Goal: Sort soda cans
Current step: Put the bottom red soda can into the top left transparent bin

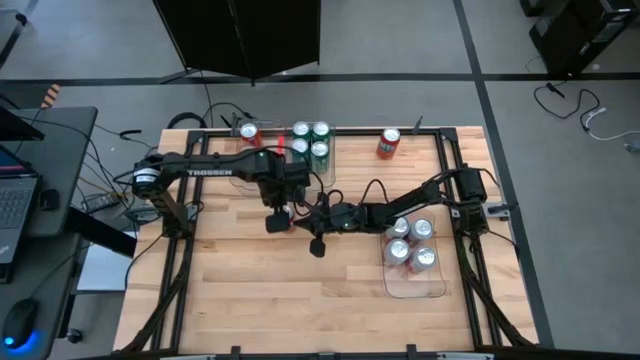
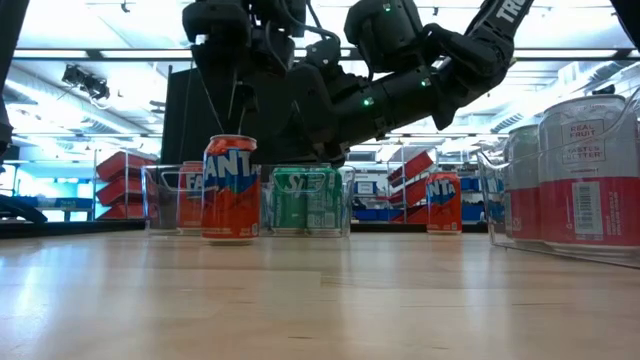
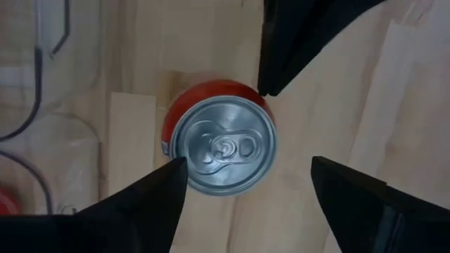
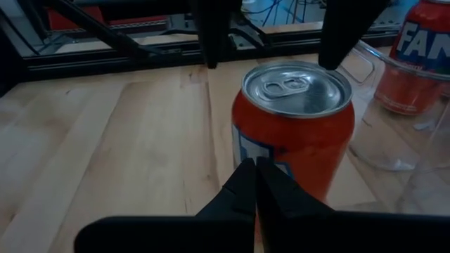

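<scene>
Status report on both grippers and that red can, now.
Left gripper open above upright red metal soda can on wooden table, not gripping. Right gripper shut, level beside the can. Nothing in the way.

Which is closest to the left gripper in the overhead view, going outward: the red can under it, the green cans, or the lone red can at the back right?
From the left gripper:
1. Red can, standing directly below the open fingers.
2. Green cans, in the back tray.
3. Lone red can, back right, farthest.
</scene>
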Available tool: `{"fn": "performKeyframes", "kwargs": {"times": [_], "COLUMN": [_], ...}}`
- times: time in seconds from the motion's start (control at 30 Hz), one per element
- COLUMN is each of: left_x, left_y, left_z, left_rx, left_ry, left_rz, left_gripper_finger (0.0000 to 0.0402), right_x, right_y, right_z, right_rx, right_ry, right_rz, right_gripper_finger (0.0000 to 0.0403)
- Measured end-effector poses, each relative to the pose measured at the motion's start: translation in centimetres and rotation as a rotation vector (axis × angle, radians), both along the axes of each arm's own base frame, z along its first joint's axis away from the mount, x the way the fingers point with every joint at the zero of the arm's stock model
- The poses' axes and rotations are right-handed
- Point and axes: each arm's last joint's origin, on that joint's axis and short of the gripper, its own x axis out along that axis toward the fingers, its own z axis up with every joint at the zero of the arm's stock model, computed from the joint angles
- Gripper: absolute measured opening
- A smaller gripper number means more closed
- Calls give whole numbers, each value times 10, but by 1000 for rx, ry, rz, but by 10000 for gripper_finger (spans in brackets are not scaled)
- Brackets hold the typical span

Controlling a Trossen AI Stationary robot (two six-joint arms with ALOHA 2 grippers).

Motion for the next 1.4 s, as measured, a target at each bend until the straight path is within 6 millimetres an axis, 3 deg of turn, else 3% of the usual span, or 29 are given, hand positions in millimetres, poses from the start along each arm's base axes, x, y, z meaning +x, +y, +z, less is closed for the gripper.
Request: {"fn": "performKeyframes", "kwargs": {"times": [0.17, 0.97, 1.4], "left_x": [0, 3, 3], "left_y": [0, 0, 0], "left_z": [0, -9, -25], "left_rx": [73, 50, 52], "left_ry": [13, -1, -14], "left_rz": [20, 19, 9], "left_gripper_finger": [306, 306, 306], "right_x": [0, 0, 0], "right_y": [0, 0, -3], "right_z": [0, 0, 1], "right_rx": [-6, -6, -5], "right_ry": [3, -1, -3], "right_rz": [2, 4, 2], "right_gripper_finger": [0, 1, 0]}}
